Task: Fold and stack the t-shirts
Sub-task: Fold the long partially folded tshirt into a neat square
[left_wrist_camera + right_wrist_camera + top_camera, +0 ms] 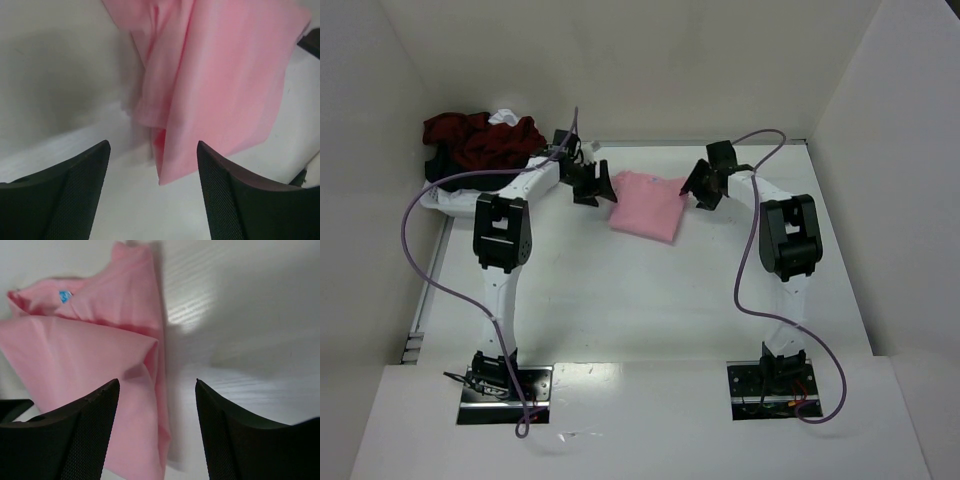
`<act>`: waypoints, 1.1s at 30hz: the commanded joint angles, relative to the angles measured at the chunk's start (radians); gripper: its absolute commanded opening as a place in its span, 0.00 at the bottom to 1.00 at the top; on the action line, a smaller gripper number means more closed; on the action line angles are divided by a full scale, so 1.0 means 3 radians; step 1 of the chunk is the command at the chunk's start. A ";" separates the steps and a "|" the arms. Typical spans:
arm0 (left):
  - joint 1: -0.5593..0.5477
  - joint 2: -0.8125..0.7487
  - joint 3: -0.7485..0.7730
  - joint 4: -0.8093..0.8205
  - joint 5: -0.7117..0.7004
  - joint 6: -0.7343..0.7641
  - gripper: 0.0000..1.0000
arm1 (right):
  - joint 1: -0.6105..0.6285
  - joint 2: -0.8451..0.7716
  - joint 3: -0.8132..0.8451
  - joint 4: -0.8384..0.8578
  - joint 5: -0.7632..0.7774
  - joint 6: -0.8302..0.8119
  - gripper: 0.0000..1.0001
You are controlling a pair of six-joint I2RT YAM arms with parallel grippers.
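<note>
Top external: folded pink t-shirt (648,208)

Top view: the garment count in the pile of dark red, black and white t-shirts (480,140) cannot be determined. A white object (445,197) beneath it is largely covered by the pile and the left arm (502,235). The left gripper (595,186) and right gripper (705,183) cover parts of the side edges of the pink t-shirt (648,208).

Left wrist view: the pink t-shirt is cut off by the top edge, both fingers (65,200) by the bottom edge.

Right wrist view: the pink t-shirt runs off the left and bottom edges. Its blue mark (65,296) is too small to read.
</note>
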 commanded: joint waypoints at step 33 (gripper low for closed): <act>-0.0194 -0.0343 -0.0769 0.0503 0.0075 -0.0013 0.48 | 0.0054 0.0501 0.0706 0.0116 -0.0119 -0.0339 0.00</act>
